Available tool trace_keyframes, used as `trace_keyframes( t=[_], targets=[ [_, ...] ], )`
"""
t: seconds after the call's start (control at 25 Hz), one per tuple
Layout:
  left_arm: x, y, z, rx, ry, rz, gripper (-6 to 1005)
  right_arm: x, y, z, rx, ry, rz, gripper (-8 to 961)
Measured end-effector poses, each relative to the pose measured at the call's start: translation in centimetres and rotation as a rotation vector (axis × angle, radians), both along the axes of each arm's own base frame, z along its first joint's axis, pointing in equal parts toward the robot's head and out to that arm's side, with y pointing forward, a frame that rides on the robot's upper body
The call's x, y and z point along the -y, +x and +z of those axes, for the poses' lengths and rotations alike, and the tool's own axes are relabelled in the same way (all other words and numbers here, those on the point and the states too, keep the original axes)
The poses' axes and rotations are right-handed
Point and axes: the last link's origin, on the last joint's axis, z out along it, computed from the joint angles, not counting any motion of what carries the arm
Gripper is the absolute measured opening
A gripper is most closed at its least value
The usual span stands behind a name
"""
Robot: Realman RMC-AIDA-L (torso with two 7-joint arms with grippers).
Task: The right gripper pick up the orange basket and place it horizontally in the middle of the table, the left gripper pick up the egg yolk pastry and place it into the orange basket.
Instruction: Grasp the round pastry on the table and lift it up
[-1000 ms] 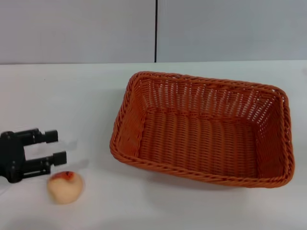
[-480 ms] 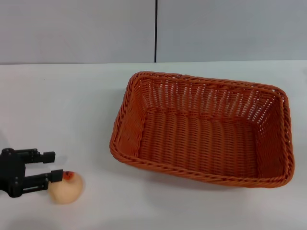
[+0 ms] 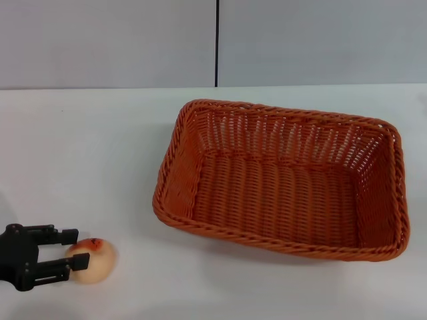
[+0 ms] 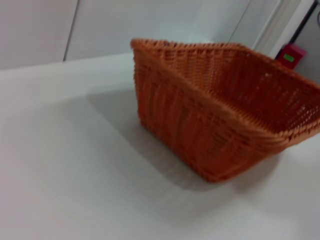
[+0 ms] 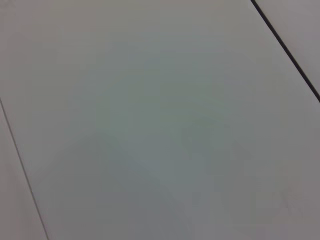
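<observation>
The orange basket (image 3: 179, 167) stands empty on the white table (image 3: 93, 153), right of centre, its long side running left to right. It also fills the left wrist view, where its woven wall (image 4: 200, 135) faces the camera. The egg yolk pastry (image 3: 97, 263) lies near the table's front left corner, orange-brown top facing the back of the table. My left gripper (image 3: 73, 249) is low at the pastry's left side and open, one fingertip (image 3: 79, 263) overlapping the pastry's edge, the other (image 3: 69, 234) just above it. The right gripper is out of view; the right wrist view holds only a pale flat surface.
A grey wall with a dark vertical seam (image 3: 217, 43) rises behind the table. A small red box (image 4: 291, 54) sits beyond the basket in the left wrist view. Bare tabletop lies between the pastry and the basket.
My left gripper has come down toward the table's front edge and closed in on the pastry, its fingers still apart. Basket and pastry have not moved.
</observation>
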Motion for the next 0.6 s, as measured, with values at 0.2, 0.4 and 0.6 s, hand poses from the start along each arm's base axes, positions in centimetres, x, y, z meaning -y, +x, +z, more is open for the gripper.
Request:
trace_keyframes(
  t=[0.2, 0.4, 0.6],
  targets=[
    [0.17, -0.37, -0.49, -0.013, -0.012, 0.019, 578, 0.0, 0.0, -0.03, -0.001, -0.001, 0.0, 478],
    [0.19, -0.38, -0.92, -0.011, -0.028, 0.024, 576, 0.01, 0.02, 0.01, 0.0, 0.0, -0.001, 478],
    [0.19, -0.46, -0.91, -0.019, -0.028, 0.02, 573, 0.02, 0.04, 0.03, 0.0, 0.0, -0.001, 478]
  ],
)
